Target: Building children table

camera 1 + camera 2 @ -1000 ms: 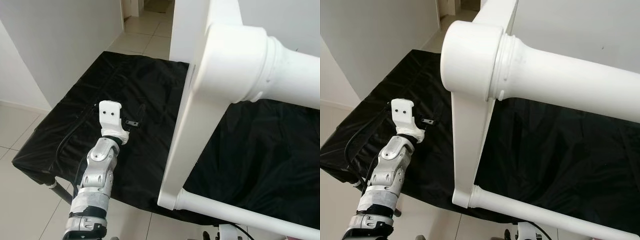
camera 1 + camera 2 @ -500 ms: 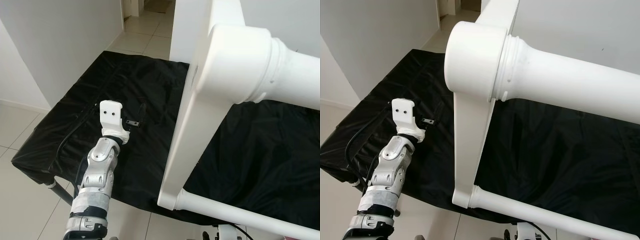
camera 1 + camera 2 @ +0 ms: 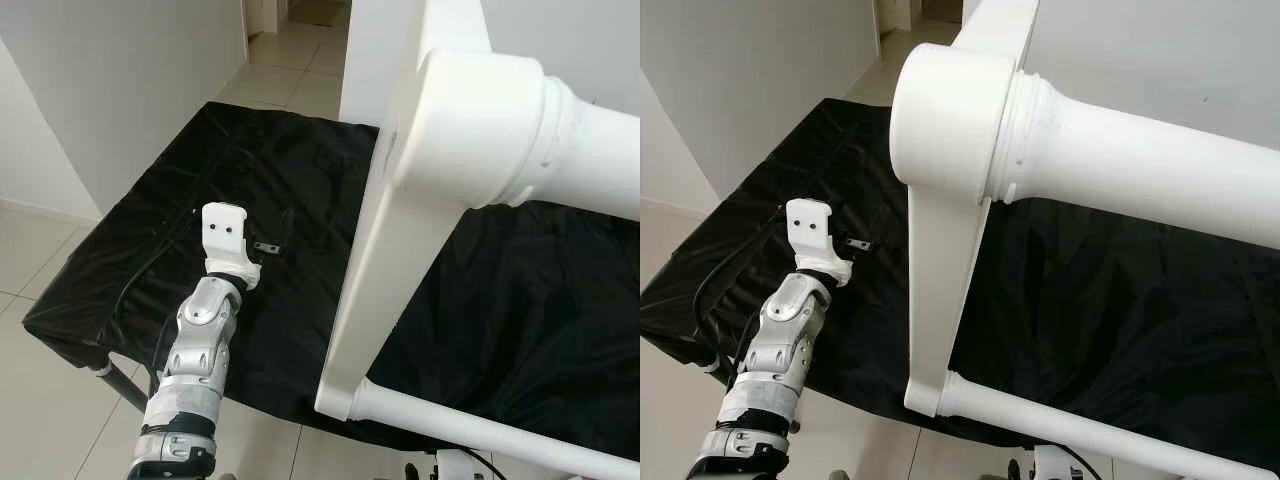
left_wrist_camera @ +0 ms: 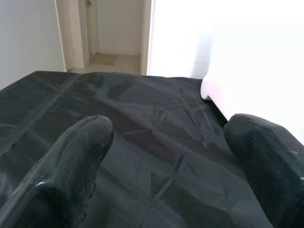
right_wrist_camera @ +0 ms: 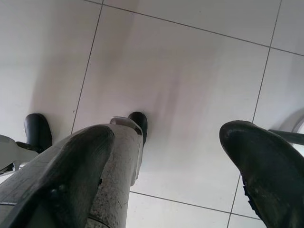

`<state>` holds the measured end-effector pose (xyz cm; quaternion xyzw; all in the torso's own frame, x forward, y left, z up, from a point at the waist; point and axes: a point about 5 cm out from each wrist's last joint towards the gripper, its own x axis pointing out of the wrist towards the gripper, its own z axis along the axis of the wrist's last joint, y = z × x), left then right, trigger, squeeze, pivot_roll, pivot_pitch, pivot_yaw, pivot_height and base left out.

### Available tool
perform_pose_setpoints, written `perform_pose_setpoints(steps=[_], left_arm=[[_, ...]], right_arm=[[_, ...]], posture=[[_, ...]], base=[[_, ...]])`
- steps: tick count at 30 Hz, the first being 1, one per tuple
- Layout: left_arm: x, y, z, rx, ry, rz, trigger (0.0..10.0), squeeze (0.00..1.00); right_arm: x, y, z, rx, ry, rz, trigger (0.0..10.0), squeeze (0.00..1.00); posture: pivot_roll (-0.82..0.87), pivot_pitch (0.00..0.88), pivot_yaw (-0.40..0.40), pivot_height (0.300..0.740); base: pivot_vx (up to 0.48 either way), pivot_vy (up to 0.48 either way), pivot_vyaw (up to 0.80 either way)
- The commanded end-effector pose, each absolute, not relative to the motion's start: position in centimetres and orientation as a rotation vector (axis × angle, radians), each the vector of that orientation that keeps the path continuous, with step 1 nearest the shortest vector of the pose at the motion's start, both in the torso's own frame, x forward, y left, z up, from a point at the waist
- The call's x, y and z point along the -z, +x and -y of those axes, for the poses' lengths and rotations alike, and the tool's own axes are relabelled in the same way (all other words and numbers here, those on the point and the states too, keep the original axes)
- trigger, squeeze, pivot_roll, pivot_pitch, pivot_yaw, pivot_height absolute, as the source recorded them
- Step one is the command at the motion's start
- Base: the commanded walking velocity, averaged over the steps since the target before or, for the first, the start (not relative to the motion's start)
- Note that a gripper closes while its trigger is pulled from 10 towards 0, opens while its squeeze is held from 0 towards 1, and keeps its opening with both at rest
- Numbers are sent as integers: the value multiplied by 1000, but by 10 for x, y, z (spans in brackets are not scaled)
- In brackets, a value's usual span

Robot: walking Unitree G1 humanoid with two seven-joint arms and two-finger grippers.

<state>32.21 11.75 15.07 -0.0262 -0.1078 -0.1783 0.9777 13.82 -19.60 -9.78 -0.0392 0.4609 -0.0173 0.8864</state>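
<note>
The white children's table lies tipped on a black-covered table (image 3: 150,250). One thick turned leg (image 3: 500,130) juts close to my head, a flat side rail (image 3: 385,260) runs down from it, and a second leg (image 3: 480,430) lies along the near edge. My left arm reaches over the cloth, its white wrist mount (image 3: 224,232) left of the rail. The left gripper (image 4: 166,137) is open with nothing between its fingers (image 4: 71,161), low over the cloth, white table wood (image 4: 247,71) just beyond one finger. A small metal bracket (image 3: 265,246) on the left gripper shows beside the wrist. The right gripper (image 5: 166,137) hangs open over floor tiles.
A white wall stands to the left, and a doorway with tiled floor (image 3: 300,50) opens behind the black-covered table. A black cable (image 3: 715,285) trails along the left arm. The cloth's near left corner (image 3: 60,330) hangs over the table edge.
My left wrist has edged slightly right, toward the white rail. The white table and the right gripper hold still.
</note>
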Motion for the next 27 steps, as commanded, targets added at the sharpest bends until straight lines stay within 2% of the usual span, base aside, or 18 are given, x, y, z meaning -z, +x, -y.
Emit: perform_pose_setpoints(steps=[1,27], left_arm=[[-149,324,-117,299,-60,208,10000,0],[-146,323,-115,313,-87,195,10000,0]], right_arm=[[109,106,197,36,-88,-1095,10000,0],[109,106,199,57,-73,-1094,10000,0]], posture=[[-9,0,-26,740],[-18,0,-21,740]], base=[[0,0,0],[0,0,0]])
